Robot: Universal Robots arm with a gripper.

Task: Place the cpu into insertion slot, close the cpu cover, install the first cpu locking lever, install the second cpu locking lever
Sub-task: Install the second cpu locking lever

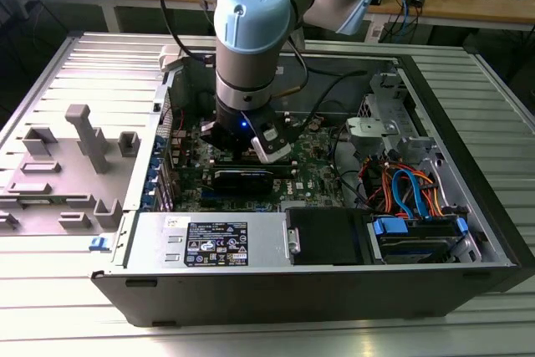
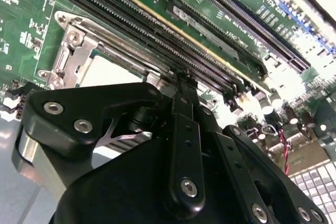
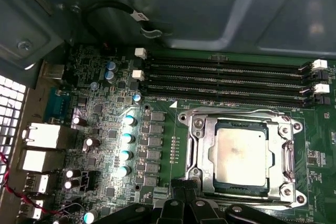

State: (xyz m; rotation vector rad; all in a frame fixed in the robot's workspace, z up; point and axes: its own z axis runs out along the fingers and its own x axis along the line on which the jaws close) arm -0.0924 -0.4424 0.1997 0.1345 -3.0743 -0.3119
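Gripper [image 2: 181,80] is parked low over the motherboard [image 3: 105,129] inside the open computer case [image 1: 468,206], with the arm [image 1: 251,31] reaching straight down from above in the exterior view. Fingers look pressed together with nothing between them, tips right at the edge of the socket in both wrist views. Cpu [image 3: 239,153] is already sitting flat in the insertion slot [image 3: 207,182], its dull silver top showing through the window of the cpu cover [image 3: 285,156], which lies down flat over it. From the first wrist view the chip looks square to the frame, not tilted. Four long black memory slots [image 3: 226,80] run just beside the socket, on the side away from the gripper. Can't really tell from any view whether the locking levers are hooked in or not. Off to the exterior view's left, a grey plastic fixture [image 1: 79,156] sits on the ribbed metal table [image 1: 50,323], right beside the case.
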